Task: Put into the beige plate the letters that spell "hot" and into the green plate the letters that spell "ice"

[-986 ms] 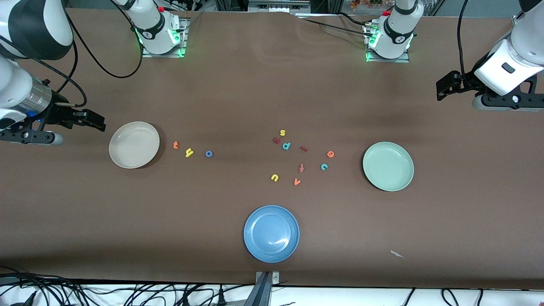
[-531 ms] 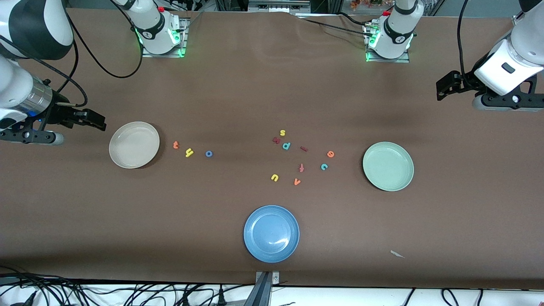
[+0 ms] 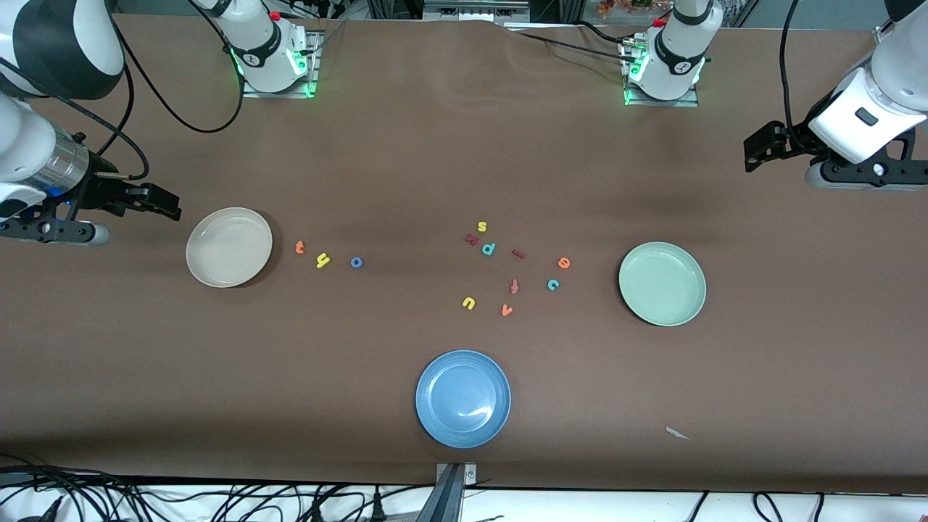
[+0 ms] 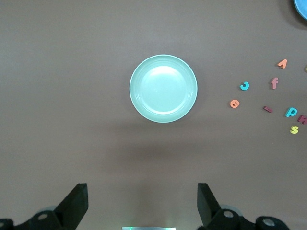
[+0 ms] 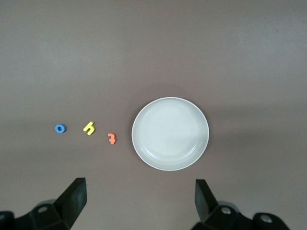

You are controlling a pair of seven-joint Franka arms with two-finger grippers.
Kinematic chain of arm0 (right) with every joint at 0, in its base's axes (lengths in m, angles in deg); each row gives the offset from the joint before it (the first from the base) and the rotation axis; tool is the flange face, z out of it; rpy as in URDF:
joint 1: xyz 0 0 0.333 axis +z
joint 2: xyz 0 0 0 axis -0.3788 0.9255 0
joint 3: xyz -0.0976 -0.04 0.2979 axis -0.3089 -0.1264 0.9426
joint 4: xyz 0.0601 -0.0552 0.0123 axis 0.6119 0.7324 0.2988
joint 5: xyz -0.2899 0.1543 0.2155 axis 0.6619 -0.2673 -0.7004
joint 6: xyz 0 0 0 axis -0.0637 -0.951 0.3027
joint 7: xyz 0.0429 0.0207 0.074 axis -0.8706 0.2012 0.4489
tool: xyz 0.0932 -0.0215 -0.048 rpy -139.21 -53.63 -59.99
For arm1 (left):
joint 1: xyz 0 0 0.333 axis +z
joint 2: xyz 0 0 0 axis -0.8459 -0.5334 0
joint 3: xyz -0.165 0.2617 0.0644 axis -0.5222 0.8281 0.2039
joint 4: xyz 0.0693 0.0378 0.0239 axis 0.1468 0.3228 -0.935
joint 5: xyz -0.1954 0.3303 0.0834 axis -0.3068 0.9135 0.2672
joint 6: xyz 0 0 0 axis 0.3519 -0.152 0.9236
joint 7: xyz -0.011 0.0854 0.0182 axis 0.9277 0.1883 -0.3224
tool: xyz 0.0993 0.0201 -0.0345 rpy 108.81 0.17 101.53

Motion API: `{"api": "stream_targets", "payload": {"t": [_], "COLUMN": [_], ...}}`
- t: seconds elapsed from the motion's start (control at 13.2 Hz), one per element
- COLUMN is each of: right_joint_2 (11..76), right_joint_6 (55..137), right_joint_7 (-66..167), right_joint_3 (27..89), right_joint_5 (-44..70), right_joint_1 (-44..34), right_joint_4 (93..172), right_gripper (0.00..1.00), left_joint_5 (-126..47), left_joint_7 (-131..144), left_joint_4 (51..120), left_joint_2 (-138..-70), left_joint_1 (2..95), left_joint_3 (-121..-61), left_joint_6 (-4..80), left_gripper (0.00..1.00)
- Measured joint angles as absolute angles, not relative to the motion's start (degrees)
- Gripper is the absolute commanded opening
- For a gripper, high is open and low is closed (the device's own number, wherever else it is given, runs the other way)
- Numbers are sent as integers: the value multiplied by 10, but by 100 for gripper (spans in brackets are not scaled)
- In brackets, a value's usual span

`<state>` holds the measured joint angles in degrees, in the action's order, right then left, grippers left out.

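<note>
Two tools, both cut off at the front view's edges. Right tool (image 3: 156,203) hangs over the desk's right-arm end beside the beige plate (image 3: 229,247), fingers spread, empty. "hot" lies in a row just past that plate toward the middle: orange t (image 3: 300,248), yellow h (image 3: 322,260), blue o (image 3: 356,262). Mid-desk cluster is tiny: yellow s (image 3: 482,226), a dark-red letter (image 3: 471,238) I can't read, teal p (image 3: 489,249), dark-red i (image 3: 518,254), orange e (image 3: 563,263), teal c (image 3: 553,284), pink f (image 3: 514,286), yellow u (image 3: 468,303), orange v (image 3: 507,310). Blue plate (image 3: 462,399) sits nearest the camera. Green plate (image 3: 662,283) is toward the left arm's end. Left tool (image 3: 757,148) waits over bare desk there, fingers spread, empty. Brown desk (image 3: 464,145) cover, rumpled along the base edge; small pale scrap (image 3: 678,433); cables (image 3: 145,500) along the camera-side edge.
</note>
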<state>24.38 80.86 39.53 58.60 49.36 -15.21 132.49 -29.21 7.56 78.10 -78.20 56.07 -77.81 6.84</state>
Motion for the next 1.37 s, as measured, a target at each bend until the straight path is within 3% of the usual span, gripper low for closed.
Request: {"api": "stream_targets", "payload": {"t": [1.37], "right_joint_2": [244], "right_joint_6": [807], "right_joint_7": [395], "right_joint_3": [591], "right_joint_5": [497], "right_joint_1": [-145], "right_joint_4": [1325], "right_gripper": [100], "left_joint_5": [-292], "left_joint_7": [76], "left_joint_4": [776], "left_joint_2": [-789], "left_joint_1": [561], "left_joint_3": [-786], "left_joint_6": [57], "left_gripper": [100]}}
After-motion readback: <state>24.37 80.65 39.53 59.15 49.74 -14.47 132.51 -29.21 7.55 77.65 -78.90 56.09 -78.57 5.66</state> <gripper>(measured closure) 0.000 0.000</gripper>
